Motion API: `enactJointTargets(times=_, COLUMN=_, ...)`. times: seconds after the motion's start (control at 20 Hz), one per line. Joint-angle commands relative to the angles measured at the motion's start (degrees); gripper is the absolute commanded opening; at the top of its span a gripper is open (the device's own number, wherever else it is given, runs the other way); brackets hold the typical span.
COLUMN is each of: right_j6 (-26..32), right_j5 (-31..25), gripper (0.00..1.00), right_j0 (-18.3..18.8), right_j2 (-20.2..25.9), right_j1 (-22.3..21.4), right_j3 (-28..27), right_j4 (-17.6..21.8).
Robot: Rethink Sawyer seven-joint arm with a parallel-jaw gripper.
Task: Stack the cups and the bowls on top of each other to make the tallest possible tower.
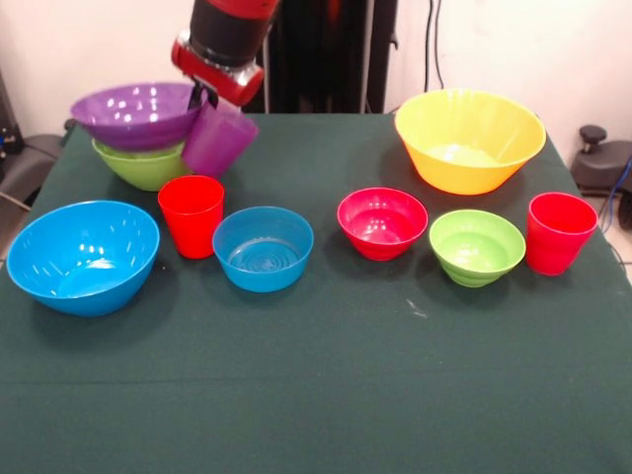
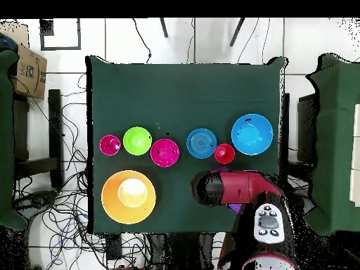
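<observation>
My gripper [image 1: 208, 99] is shut on the rim of the translucent purple cup [image 1: 218, 140]. The cup hangs tilted, off the table and right beside a small tower: a large purple bowl [image 1: 138, 113] sitting in a lime green bowl [image 1: 143, 166]. In front stand a red cup [image 1: 191, 215], a large blue bowl [image 1: 84, 255] and a small blue bowl [image 1: 263, 247]. To the right are a red-pink bowl [image 1: 382, 222], a small lime green bowl [image 1: 477, 247], a second red cup [image 1: 560, 232] and the big yellow bowl [image 1: 469, 138]. In the overhead view the arm [image 2: 228, 188] hides the gripper, purple cup and tower.
The dark green cloth table [image 1: 316, 395] has open room along its front half. From above, the row of small bowls [image 2: 164, 152] runs across the middle, with the yellow bowl [image 2: 129, 197] by the robot-side edge. Chairs and cables surround the table.
</observation>
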State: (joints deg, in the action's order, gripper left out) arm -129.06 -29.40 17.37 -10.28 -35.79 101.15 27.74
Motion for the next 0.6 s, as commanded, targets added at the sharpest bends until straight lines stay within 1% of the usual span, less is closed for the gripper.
enactJointTargets(times=0.05, right_j6=9.6, right_j5=-12.6, gripper=0.00, right_j0=-0.3, right_j2=7.6, right_j1=-8.6, right_j3=2.9, right_j4=-2.3)
enactJointTargets(times=0.25, right_j6=10.3, right_j5=-16.1, gripper=0.00, right_j0=0.1, right_j2=8.0, right_j1=-11.6, right_j3=3.8, right_j4=-2.4)
enactJointTargets(times=0.6, right_j6=10.0, right_j5=-18.0, gripper=0.00, right_j0=0.7, right_j2=8.7, right_j1=-13.2, right_j3=4.8, right_j4=-2.4)
